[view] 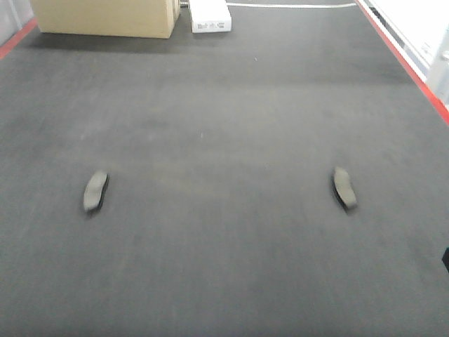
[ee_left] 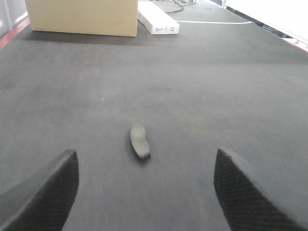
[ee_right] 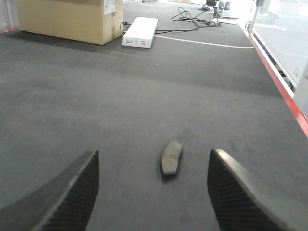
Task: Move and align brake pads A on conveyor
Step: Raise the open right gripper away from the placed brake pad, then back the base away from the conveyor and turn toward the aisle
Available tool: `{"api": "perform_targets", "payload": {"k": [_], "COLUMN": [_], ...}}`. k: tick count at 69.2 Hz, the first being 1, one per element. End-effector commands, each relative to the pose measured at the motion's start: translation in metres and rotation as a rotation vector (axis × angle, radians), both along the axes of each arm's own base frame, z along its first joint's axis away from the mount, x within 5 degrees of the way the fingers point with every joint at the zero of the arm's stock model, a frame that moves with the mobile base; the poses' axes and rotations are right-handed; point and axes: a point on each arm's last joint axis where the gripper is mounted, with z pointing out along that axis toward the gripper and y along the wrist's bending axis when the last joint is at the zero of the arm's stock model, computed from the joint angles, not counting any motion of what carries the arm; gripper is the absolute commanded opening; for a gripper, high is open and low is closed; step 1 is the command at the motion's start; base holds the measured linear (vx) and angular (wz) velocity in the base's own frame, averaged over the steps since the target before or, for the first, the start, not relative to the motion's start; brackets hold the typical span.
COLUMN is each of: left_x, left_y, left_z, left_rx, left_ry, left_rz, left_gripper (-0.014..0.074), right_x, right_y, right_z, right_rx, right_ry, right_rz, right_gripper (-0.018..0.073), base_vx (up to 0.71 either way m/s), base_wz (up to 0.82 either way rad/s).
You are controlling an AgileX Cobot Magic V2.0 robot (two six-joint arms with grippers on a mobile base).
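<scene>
Two dark grey brake pads lie flat on the dark grey conveyor (view: 224,119), far apart: one at the left (view: 95,191), one at the right (view: 344,188). No other pads show. In the left wrist view my left gripper (ee_left: 145,163) is open and empty, with a pad (ee_left: 139,141) on the belt just ahead, between the lines of its fingers. In the right wrist view my right gripper (ee_right: 153,159) is open and empty, with a pad (ee_right: 171,157) on the belt ahead, nearer its right finger. Neither gripper touches a pad. The front view does not show the grippers.
A cardboard box (view: 105,17) and a flat white box (view: 210,15) stand at the belt's far end. Red edge strips run along the right (view: 414,70) and far left (view: 17,38) sides. Cables (ee_right: 192,19) lie beyond the white box.
</scene>
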Motion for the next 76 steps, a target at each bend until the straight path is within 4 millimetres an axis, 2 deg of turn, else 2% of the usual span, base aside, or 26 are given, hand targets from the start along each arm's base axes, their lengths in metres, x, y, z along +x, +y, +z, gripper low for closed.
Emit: {"api": "perform_targets", "payload": {"k": [1,76], "left_x": [0.001,0.001], "left_y": [-0.0012,-0.0012], "left_z": [0.0126,0.0126], "left_rx": [-0.019,-0.019], "left_ry": [-0.076,-0.076], "left_rz": [-0.013,-0.013], "left_gripper": [0.0559,0.0559], "right_x": [0.001,0.001], "right_y": [-0.0014,-0.0014], "right_z": [0.0132,0.0131], "right_rx": [0.006,0.007], "right_ry": [-0.077,-0.076], "right_rz": [-0.017,-0.017], "right_gripper": [0.0473,0.0473], "base_vx": [-0.39,-0.43], "base_wz": [-0.03,0.01]}}
